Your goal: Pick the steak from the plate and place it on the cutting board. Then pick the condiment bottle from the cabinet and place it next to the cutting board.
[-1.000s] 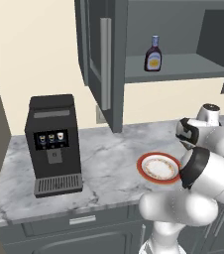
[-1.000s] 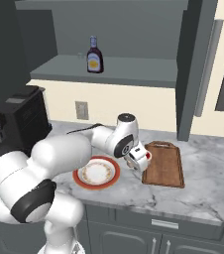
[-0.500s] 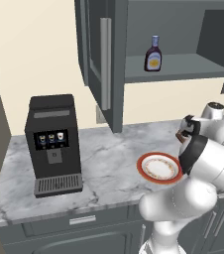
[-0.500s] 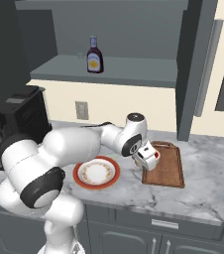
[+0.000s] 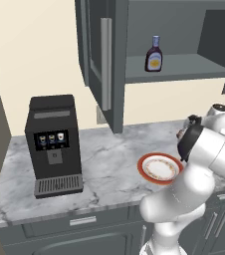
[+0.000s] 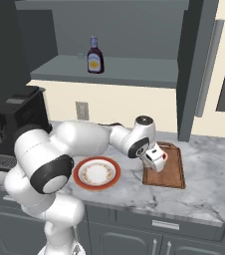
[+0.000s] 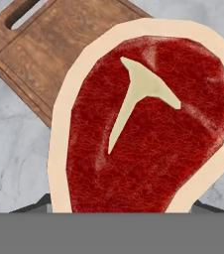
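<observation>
While the arm bends low at the right of the left base view, the plate (image 5: pixel 159 168) sits bare on the table (image 5: pixel 104 159), and the condiment bottle (image 5: pixel 154 54) waits on the cabinet (image 5: pixel 179 69) shelf.

From the right base view, the tool (image 6: pixel 156 158) hangs over the near left part of the cutting board (image 6: pixel 171 172), with a bit of red between its jaws.

Looking from the hand view, the steak (image 7: pixel 148 129) is big and close, gripped by the tool, with the board behind it. It looks soft, floppy and a bit slippery, I think, so pinching its thick fat rim seems best.
</observation>
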You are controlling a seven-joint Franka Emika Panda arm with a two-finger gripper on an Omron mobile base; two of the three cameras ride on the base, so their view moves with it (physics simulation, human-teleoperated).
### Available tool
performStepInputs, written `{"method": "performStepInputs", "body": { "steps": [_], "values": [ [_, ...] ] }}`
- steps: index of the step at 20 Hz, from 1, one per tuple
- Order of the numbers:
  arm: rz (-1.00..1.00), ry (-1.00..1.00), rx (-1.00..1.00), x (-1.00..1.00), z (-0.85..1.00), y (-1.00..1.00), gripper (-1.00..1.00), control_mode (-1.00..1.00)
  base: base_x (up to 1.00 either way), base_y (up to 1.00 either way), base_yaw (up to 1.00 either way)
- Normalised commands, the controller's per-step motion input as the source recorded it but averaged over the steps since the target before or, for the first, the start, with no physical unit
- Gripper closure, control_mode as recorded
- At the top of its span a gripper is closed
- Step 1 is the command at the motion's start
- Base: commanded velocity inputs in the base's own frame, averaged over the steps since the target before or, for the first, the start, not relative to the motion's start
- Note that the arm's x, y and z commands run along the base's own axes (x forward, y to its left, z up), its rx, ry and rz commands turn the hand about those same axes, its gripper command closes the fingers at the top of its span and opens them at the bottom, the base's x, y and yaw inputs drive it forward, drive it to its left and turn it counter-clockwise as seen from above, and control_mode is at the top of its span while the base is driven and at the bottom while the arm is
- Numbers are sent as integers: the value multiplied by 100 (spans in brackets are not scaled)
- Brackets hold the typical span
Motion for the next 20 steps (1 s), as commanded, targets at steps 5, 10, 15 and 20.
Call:
{"method": "performStepInputs", "body": {
  "steps": [5, 10, 15, 20],
  "values": [
    [0, -4, 0, 12, -16, -21, 100, -100, 0, 0, 0],
    [0, -4, 0, 13, -14, -16, 100, -100, 0, 0, 0],
    [0, -2, 0, 17, -19, -7, 100, -100, 0, 0, 0],
    [0, -1, 0, 15, -20, 0, 100, -100, 0, 0, 0]
  ]
}}
